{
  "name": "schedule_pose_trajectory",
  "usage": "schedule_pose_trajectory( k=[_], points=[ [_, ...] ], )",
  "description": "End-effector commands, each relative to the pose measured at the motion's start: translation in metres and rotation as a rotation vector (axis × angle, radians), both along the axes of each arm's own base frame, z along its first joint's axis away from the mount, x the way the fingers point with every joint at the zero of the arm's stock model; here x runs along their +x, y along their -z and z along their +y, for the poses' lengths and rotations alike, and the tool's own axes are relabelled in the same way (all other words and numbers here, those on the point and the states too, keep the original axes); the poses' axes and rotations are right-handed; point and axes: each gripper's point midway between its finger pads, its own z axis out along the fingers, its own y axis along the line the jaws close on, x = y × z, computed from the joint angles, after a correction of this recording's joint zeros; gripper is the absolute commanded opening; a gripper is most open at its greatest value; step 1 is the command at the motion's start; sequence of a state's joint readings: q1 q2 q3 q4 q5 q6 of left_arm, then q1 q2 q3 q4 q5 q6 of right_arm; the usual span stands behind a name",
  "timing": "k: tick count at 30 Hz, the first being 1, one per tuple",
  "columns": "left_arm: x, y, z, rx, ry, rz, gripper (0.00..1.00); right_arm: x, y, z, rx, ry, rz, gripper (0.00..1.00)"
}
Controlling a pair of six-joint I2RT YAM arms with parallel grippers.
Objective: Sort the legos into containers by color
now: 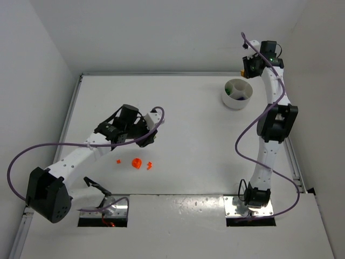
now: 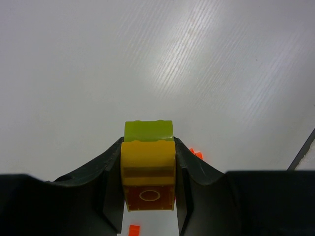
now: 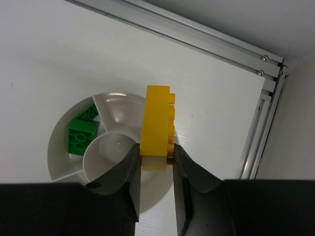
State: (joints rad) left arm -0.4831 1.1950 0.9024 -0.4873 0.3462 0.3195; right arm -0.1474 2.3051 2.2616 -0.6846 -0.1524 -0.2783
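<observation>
**A:** From above, where does everything sit relative to the dish (image 1: 229,102)?

**B:** The right gripper (image 1: 247,69) hangs just at the dish's far rim. The left gripper (image 1: 145,130) is well apart from the dish, off to its left. Three orange-red bits (image 1: 136,163) lie on the table (image 1: 188,162), nearer the arm bases than the dish and well clear of it.

**A:** And the left wrist view?

**B:** The dish is not in it. The jaws are closed snugly on the two flat sides of a yellow brick (image 2: 147,167). A lime-green brick (image 2: 148,132) touches its front end, though I cannot tell whether the two are clipped together. If they are, they look like two colours in one load, which will need splitting before either reaches the dish.

**A:** Right wrist?

**B:** Its jaws are nearly closed, pinching the lower end of a long yellow brick (image 3: 157,123) that stands upright over the dish. The brick is beside the centre well (image 3: 110,152), above a bare section. Green bricks (image 3: 81,130) fill the next section to the left.

**A:** How will these handle?

**B:** I would judge them light, rigid and smooth-sided, so they won't crush but could slip or twist. It is better to grip the flat opposite faces than the studs. The tall brick is held low, so it may pivot.
</observation>
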Motion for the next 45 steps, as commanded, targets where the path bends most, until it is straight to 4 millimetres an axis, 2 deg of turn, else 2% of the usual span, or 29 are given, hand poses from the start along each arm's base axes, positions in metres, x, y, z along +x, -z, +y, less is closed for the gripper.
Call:
schedule_pose_trajectory(
  k=[1, 3, 6, 11, 12, 13, 14, 16, 17, 21, 29, 32, 33, 35, 38, 39, 42, 45],
  points=[
    [0.009, -0.018, -0.006, -0.046, -0.001, -0.026, 0.00, 0.014, -0.012, 0.003, -0.032, -0.071, -0.063, 0.06],
    [0.011, -0.022, -0.007, -0.050, -0.001, -0.035, 0.00, 0.012, -0.003, 0.000, -0.050, -0.067, -0.040, 0.06],
    [0.010, -0.022, -0.008, -0.056, 0.006, -0.032, 0.00, 0.010, -0.002, -0.003, -0.075, -0.073, -0.029, 0.06],
    [0.010, -0.022, -0.008, -0.056, 0.006, -0.032, 0.00, 0.007, 0.004, 0.000, -0.074, -0.107, -0.012, 0.06],
    [0.009, -0.022, -0.009, -0.061, 0.013, -0.029, 0.00, 0.005, 0.012, 0.000, -0.078, -0.115, 0.008, 0.06],
    [0.009, -0.022, -0.009, -0.062, 0.013, -0.029, 0.00, 0.007, 0.008, 0.000, -0.086, -0.121, -0.001, 0.06],
    [0.009, -0.022, -0.009, -0.062, 0.013, -0.029, 0.00, 0.002, 0.017, 0.000, -0.079, -0.123, 0.031, 0.06],
    [0.009, -0.022, -0.009, -0.062, 0.013, -0.029, 0.00, 0.001, 0.015, 0.000, -0.095, -0.140, 0.037, 0.06],
    [0.009, -0.019, -0.010, -0.057, 0.013, -0.021, 0.00, -0.001, 0.022, 0.000, -0.092, -0.141, 0.055, 0.06],
    [0.008, -0.020, -0.011, -0.063, 0.019, -0.018, 0.00, -0.006, 0.028, 0.004, -0.086, -0.171, 0.080, 0.06],
    [0.008, -0.017, -0.012, -0.060, 0.032, -0.012, 0.00, -0.019, 0.025, 0.011, -0.063, -0.211, 0.118, 0.06],
    [0.008, -0.017, -0.012, -0.060, 0.032, -0.012, 0.00, -0.029, 0.030, 0.013, -0.052, -0.213, 0.160, 0.06],
    [0.008, -0.017, -0.012, -0.060, 0.032, -0.012, 0.00, -0.031, 0.020, 0.015, -0.046, -0.219, 0.149, 0.06],
    [0.007, -0.017, -0.013, -0.066, 0.038, -0.009, 0.00, -0.042, 0.025, 0.021, -0.022, -0.245, 0.178, 0.06],
    [0.007, -0.015, -0.013, -0.062, 0.038, -0.001, 0.00, -0.049, 0.015, 0.026, -0.008, -0.258, 0.166, 0.06],
    [0.007, -0.015, -0.013, -0.062, 0.038, -0.001, 0.00, -0.049, 0.015, 0.026, -0.008, -0.258, 0.166, 0.06],
    [0.006, -0.015, -0.015, -0.068, 0.045, 0.002, 0.00, -0.041, -0.003, 0.018, -0.051, -0.234, 0.111, 0.06],
    [0.006, -0.012, -0.015, -0.064, 0.044, 0.010, 0.00, -0.033, -0.006, 0.012, -0.081, -0.212, 0.087, 0.06]
  ],
)
